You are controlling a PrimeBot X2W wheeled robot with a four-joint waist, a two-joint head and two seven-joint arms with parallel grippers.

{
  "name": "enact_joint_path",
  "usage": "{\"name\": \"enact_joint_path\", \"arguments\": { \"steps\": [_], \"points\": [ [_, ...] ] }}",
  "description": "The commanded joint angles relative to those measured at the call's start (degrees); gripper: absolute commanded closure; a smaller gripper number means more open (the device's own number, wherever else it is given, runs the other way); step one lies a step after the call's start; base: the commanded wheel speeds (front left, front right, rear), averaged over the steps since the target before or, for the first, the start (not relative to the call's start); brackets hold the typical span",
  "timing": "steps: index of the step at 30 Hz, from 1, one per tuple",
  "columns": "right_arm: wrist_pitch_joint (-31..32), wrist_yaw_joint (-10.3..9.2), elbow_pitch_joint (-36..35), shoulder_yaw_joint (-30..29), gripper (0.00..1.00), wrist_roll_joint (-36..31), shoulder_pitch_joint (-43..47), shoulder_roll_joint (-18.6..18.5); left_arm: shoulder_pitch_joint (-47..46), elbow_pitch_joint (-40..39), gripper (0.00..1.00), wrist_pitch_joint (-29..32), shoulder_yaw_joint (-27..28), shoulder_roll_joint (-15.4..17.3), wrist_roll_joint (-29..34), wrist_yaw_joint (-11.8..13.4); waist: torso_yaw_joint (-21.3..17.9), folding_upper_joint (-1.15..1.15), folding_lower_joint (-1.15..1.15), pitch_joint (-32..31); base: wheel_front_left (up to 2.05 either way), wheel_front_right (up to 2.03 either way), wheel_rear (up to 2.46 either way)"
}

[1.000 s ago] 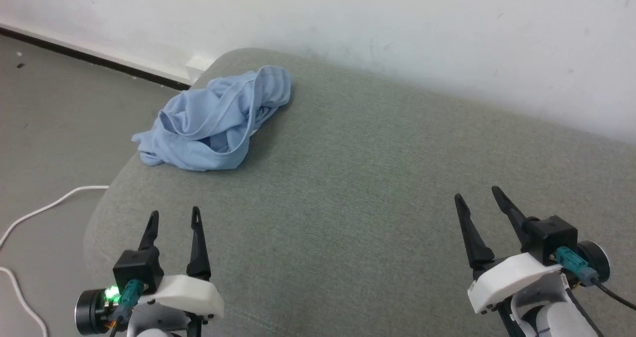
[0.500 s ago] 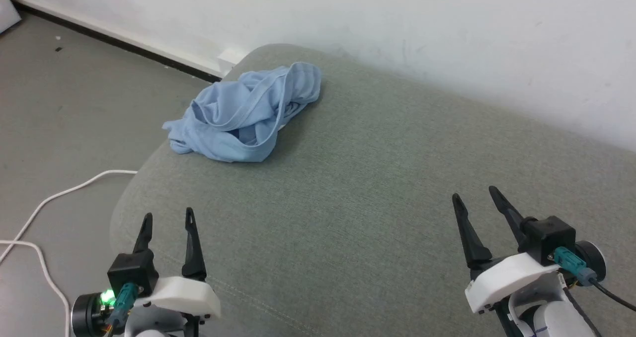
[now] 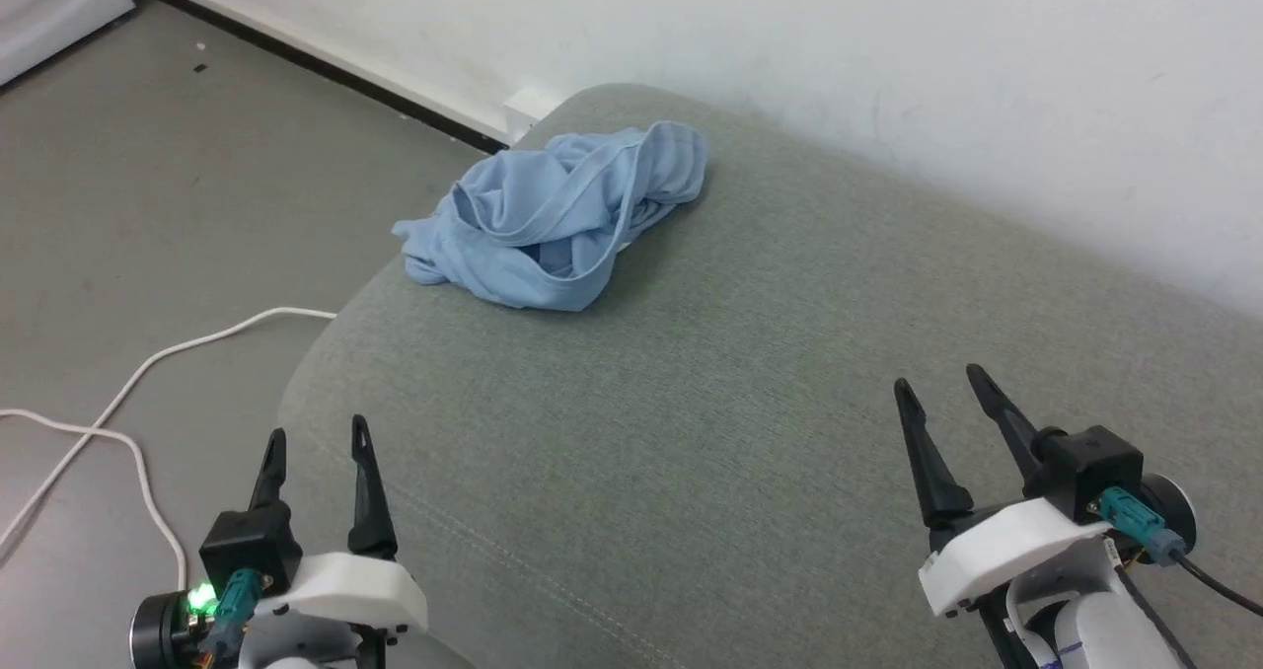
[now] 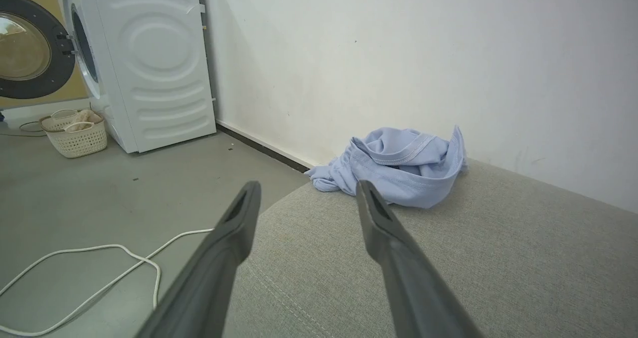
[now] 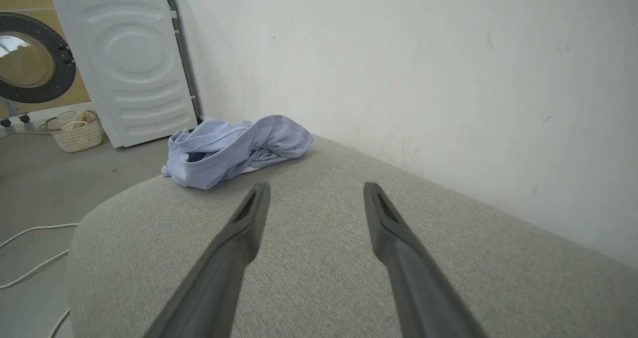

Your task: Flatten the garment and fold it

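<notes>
Garment [image 3: 557, 220]: light blue, crumpled in a loose heap with a hem band looping across the top. It lay on the grey-green cushion [image 3: 710, 383], at the cushion's far left corner, one fold trailing over the rounded edge. Not flattened, not folded.

Left gripper [image 3: 317, 428]: hung at the cushion's near left edge, fingers spread, nothing between them, well apart from the garment.

Right gripper [image 3: 937, 378]: over the cushion's near right part, fingers likewise spread and empty, farther from the garment than the left.

White wall [image 3: 888, 57] ran along the cushion's far side. White cable [image 3: 148, 363] snaked over the grey floor off the cushion's left side. In the left wrist view, a white washing machine [image 4: 149, 64] stood beyond the cushion's far left corner, with a pale basket [image 4: 75, 136] just beside it.
</notes>
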Motion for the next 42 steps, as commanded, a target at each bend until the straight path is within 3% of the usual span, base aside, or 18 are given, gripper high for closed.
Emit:
{"name": "enact_joint_path", "arguments": {
  "steps": [1,5,10,14,23,28,33,38,42],
  "points": [
    [-0.44,-0.11,0.23,0.02,0.0,0.44,-0.99,0.15,-0.92,0.37,0.0,-0.55,-0.24,0.5,-0.66,0.56,0.89,0.0,0.0,0.02,0.0,0.0,0.0],
    [-0.64,-0.11,0.37,0.44,0.0,0.81,-1.51,0.16,-1.37,0.54,0.0,-0.94,-0.04,1.1,-1.84,0.58,1.23,0.0,0.0,0.78,0.0,0.0,0.0],
    [0.17,-0.11,-0.94,0.64,0.0,-0.47,-3.39,0.17,-7.29,1.84,0.0,0.66,-0.23,1.98,-4.61,-1.34,0.26,0.0,0.0,5.76,0.0,0.0,0.0],
    [1.81,-0.12,-3.6,0.44,0.0,-2.95,-6.26,0.18,-17.34,4.8,0.0,3.12,0.63,2.75,-7.93,-3.0,-2.26,0.0,0.0,13.09,0.0,0.0,0.0],
    [5.55,-0.12,-10.11,-0.17,0.0,-8.38,-12.11,-0.29,-41.52,13.21,0.0,11.33,3.42,8.91,-12.38,-7.03,-10.31,0.0,0.0,29.81,0.0,0.0,0.0],
    [6.53,-0.12,-13.67,-0.62,0.0,-9.02,-14.23,-1.16,-51.09,16.29,0.0,17.78,5.42,12.03,-15.78,-8.58,-14.25,0.0,0.0,36.13,0.0,0.0,0.0],
    [6.38,-0.12,-15.72,-1.3,0.0,-8.7,-15.21,-1.19,-55.85,20.16,0.0,26.84,6.78,14.39,-19.1,-8.58,-17.73,0.0,0.0,40.27,0.0,0.0,0.0],
    [5.77,-0.12,-16.5,-0.92,0.0,-8.29,-15.58,-0.99,-56.95,23.34,0.0,37.76,7.98,15.78,-23.47,-8.54,-20.9,0.0,0.0,42.69,0.0,0.0,0.0],
    [4.98,-0.12,-16.37,-0.8,0.0,-7.97,-15.78,-0.83,-54.85,25.31,0.0,46.8,8.72,16.97,-26.15,-7.1,-22.6,0.0,0.0,43.39,0.0,0.0,0.0]
  ]
}}
